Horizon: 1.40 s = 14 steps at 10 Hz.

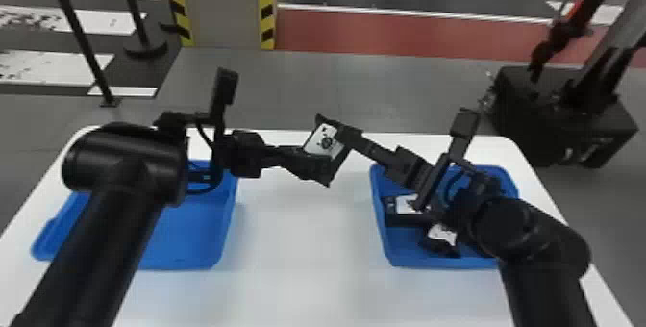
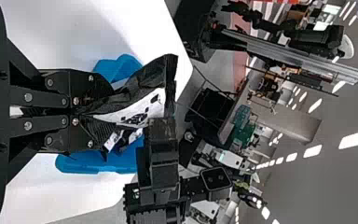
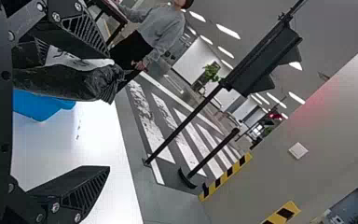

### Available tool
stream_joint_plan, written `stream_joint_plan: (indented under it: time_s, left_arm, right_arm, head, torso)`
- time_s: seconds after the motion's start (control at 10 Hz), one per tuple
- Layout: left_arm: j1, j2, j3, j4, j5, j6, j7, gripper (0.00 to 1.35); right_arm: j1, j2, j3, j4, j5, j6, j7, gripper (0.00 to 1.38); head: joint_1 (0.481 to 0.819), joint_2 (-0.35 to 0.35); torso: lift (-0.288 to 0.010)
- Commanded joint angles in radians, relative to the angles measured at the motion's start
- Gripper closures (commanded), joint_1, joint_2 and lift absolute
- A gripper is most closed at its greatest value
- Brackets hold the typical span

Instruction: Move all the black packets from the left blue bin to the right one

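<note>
White surface (image 1: 298, 254) below, left end effector (image 2: 93, 113) clenches a black packet (image 2: 135, 108); right end effector (image 3: 108, 112), spread wide, should centre it and close before the left releases

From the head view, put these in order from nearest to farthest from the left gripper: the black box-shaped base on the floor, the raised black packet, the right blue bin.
1. Raised black packet, between the left gripper's jaws.
2. Right blue bin, on the table's right.
3. Black box-shaped base, far right, beyond the table.
</note>
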Motion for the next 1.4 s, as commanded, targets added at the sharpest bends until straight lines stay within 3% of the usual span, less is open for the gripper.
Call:
stream_joint_plan:
  time_s: [0.0,0.1,0.2,0.4,0.6,0.7,0.9,1.0,1.2,1.3]
  left_arm:
    - [-0.011,-0.007,-0.009,0.018,0.000,0.000,-0.001,1.22]
    - [-0.011,-0.007,-0.009,0.026,0.002,0.002,0.000,1.22]
    - [-0.011,-0.005,-0.008,0.026,0.002,0.002,-0.001,1.22]
    - [-0.006,-0.005,0.011,0.026,-0.009,-0.022,0.005,1.22]
    - [0.011,-0.004,0.045,0.026,-0.003,-0.037,0.028,1.22]
    - [0.026,0.000,0.051,0.026,0.018,-0.044,0.062,1.12]
    - [0.058,0.003,0.049,0.026,0.066,-0.017,0.103,0.51]
    - [0.063,0.007,0.049,0.026,0.052,-0.010,0.105,0.31]
    - [0.095,0.033,0.052,0.003,0.051,-0.083,0.105,0.13]
    - [0.151,0.044,0.081,-0.097,0.058,-0.083,0.114,0.13]
  right_arm:
    - [-0.030,0.002,0.021,0.030,0.008,0.002,0.000,0.19]
    - [-0.037,0.001,0.022,0.035,0.031,0.002,0.003,0.52]
    - [-0.040,0.001,0.022,0.040,0.039,0.004,0.012,1.05]
    - [-0.013,0.007,0.030,0.018,0.024,0.009,0.055,1.28]
    - [0.054,0.019,0.028,-0.039,-0.006,-0.030,0.064,1.28]
    - [0.061,0.019,0.030,-0.012,-0.052,-0.070,0.089,1.28]
    - [0.085,0.019,0.028,0.018,-0.165,-0.133,0.106,1.28]
    - [0.088,0.019,0.018,0.023,-0.182,-0.165,0.106,1.28]
    - [0.088,0.009,-0.076,0.001,-0.157,-0.187,0.104,1.28]
    - [0.093,-0.007,-0.107,-0.012,-0.141,-0.195,0.097,1.28]
  head:
    - [0.695,-0.077]
    - [0.695,-0.073]
    - [0.695,-0.071]
    - [0.695,-0.066]
    - [0.695,-0.050]
    - [0.695,-0.040]
    - [0.695,-0.031]
    - [0.695,-0.031]
    - [0.695,-0.045]
    - [0.695,-0.052]
  torso:
    - [-0.110]
    - [-0.110]
    - [-0.110]
    - [-0.110]
    - [-0.110]
    - [-0.110]
    - [-0.110]
    - [-0.110]
    - [-0.110]
    - [-0.110]
